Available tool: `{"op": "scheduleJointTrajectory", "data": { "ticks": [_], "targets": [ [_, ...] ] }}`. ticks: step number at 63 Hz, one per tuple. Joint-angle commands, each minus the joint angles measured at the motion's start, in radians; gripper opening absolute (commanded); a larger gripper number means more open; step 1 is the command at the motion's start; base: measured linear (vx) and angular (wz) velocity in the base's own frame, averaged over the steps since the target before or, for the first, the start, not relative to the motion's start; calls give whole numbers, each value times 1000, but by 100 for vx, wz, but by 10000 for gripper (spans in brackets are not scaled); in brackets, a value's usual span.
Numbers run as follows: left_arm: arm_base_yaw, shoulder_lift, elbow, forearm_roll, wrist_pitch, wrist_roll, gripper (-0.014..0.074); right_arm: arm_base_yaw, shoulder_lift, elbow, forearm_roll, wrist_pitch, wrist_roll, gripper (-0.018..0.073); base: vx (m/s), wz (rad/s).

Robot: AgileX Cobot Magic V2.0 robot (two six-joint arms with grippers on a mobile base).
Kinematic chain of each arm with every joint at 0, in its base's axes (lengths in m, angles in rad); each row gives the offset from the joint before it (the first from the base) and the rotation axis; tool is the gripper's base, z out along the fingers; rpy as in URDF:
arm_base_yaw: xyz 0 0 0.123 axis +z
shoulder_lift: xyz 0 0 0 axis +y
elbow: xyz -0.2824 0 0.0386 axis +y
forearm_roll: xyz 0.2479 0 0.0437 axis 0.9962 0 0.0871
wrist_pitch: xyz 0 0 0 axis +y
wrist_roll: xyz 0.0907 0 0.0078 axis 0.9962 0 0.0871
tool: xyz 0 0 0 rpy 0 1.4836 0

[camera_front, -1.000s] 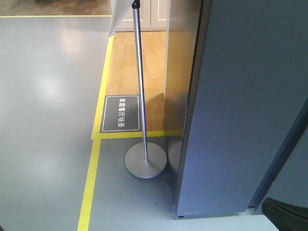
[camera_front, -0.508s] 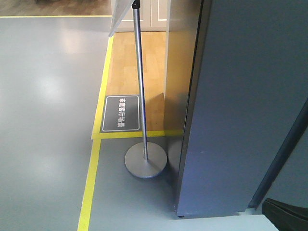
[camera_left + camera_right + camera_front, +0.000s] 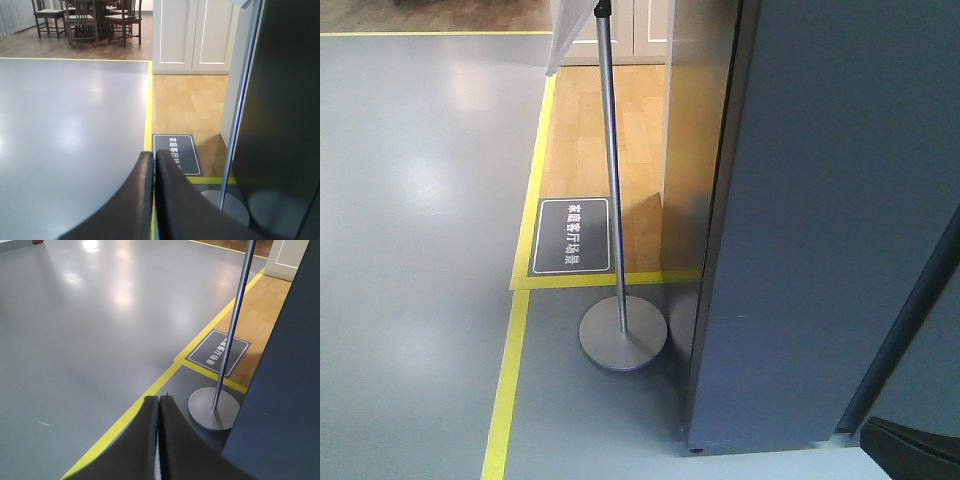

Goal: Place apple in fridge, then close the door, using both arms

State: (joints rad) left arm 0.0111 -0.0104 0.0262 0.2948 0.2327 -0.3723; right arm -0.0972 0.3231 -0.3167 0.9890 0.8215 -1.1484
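The apple is not in view. The fridge (image 3: 820, 200) fills the right of the front view as a flat dark grey outer face, and no white inside shows. I cannot tell the door from the body. The fridge also shows at the right edge of the left wrist view (image 3: 285, 125) and of the right wrist view (image 3: 285, 390). My left gripper (image 3: 154, 156) is shut and empty, and points over the floor left of the fridge. My right gripper (image 3: 159, 399) is shut and empty, above the yellow floor line. A black arm part (image 3: 915, 450) shows in the bottom right corner.
A sign stand with a metal pole (image 3: 611, 180) and a round base (image 3: 623, 336) stands just left of the fridge. Yellow tape (image 3: 505, 390) borders a wood floor patch with a dark floor label (image 3: 572, 236). White cabinets (image 3: 195, 35) and chairs (image 3: 80, 20) stand far back.
The front view has not shifted, with the stand base at the same place in frame. The black arm part at the bottom right sits slightly lower. The fridge face looks the same.
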Motion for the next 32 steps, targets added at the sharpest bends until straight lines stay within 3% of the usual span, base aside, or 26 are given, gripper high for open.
{"op": "scheduleJointTrajectory", "data": {
  "ticks": [1,32],
  "targets": [
    [4,-6,23,-3,-70,-4,-7,1,10,-24,44,-26,-9,-3,0,0],
    [4,-6,21,-3,-69,-4,-7,1,10,-24,44,-26,-9,-3,0,0]
  ]
}}
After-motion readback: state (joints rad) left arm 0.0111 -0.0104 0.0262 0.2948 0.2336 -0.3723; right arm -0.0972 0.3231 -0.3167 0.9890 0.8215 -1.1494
